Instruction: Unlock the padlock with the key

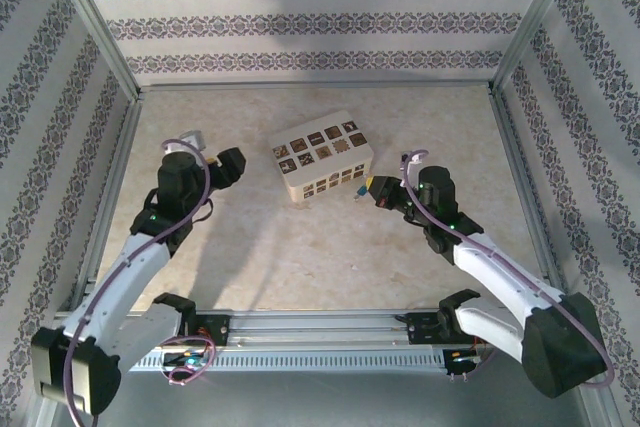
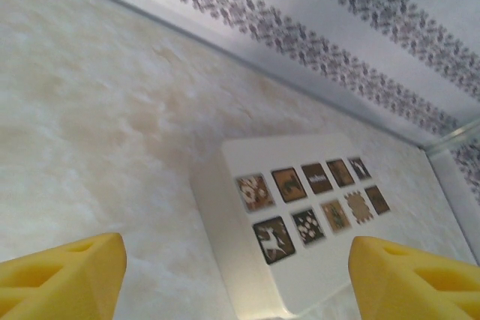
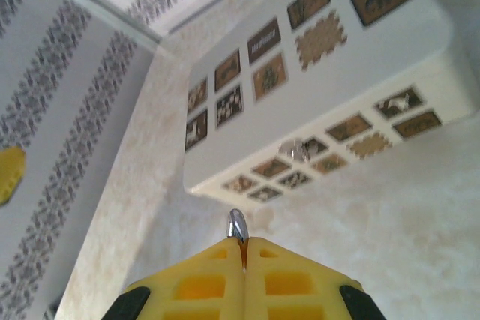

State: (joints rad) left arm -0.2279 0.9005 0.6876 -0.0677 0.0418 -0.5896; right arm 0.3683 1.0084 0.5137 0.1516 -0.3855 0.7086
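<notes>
Yellow right fingers (image 3: 285, 282) are pressed together at the bottom of the right wrist view. We see the silvery tip of the padlock's shackle pinched between them, poking up toward the box. Past that tip and apart from it, the clasp (image 3: 298, 149) sits as a small silvery lump on the side face of the cream box (image 3: 300, 88), among the dark patterned tiles. Our left fingers (image 2: 67, 279) stand wide apart with nothing between them. Beyond them we see the same box lying flat on the mottled tabletop (image 2: 97, 125). From above, we find the right fingers close to the box's near right corner, and the left fingers off its left end, apart from it.
</notes>
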